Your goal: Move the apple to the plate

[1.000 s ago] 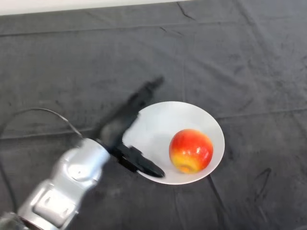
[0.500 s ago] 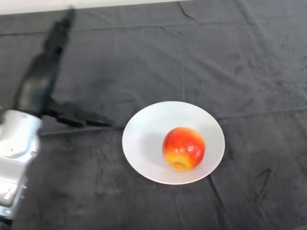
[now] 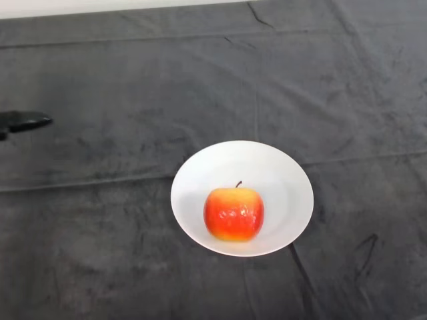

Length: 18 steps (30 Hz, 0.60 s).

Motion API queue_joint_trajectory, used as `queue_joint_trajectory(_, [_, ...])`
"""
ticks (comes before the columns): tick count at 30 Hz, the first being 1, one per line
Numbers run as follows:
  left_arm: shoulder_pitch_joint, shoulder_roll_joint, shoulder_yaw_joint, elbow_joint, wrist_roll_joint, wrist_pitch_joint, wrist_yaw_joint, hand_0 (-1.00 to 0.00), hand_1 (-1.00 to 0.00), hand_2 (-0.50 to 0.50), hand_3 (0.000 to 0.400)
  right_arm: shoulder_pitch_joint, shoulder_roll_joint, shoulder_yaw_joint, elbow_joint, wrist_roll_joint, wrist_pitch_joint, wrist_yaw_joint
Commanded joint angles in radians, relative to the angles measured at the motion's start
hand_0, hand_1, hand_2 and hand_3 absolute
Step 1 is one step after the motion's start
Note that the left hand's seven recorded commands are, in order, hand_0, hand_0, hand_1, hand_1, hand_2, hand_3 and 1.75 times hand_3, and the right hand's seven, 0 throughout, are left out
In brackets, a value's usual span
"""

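Apple on the plate, hand almost out of my view.

I see the apple [image 3: 233,213] sitting inside the white plate [image 3: 280,167], a little left of the plate's middle and toward its near rim, upright, with its short dark stem pointing up and away from me. Its skin is red-orange over the top and sides and fades to yellow along the bottom edge, with a faint speckled sheen on the front. The plate is round and shallow and lies flat on the dark cloth [image 3: 133,80]. Far to the left of the plate, at the edge of my view, only a black tip of the left hand [image 3: 23,122] shows above the cloth, well apart from the plate and touching nothing I can make out. I cannot tell whether it is spread or curled.
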Motion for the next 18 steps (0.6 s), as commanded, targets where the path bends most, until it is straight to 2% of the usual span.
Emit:
queue_joint_trajectory(1, [-0.028,0.073,0.042,0.036,-0.017,-0.025,0.019,0.0,0.0,0.0,0.0,0.033,-0.007,-0.0003,0.009,-0.0024,0.012,0.0076])
queue_joint_trajectory(12, [-0.016,0.116,0.164,0.052,-0.049,-0.037,0.049,0.0,0.0,0.0,0.0,0.03,-0.006,-0.0003,0.014,-0.0028,0.011,0.0063])
queue_joint_trajectory(18, [-0.033,0.101,0.174,0.075,-0.021,-0.063,0.091,0.0,0.0,0.0,0.0,0.029,-0.006,-0.0003,0.017,-0.0029,0.01,0.0056])
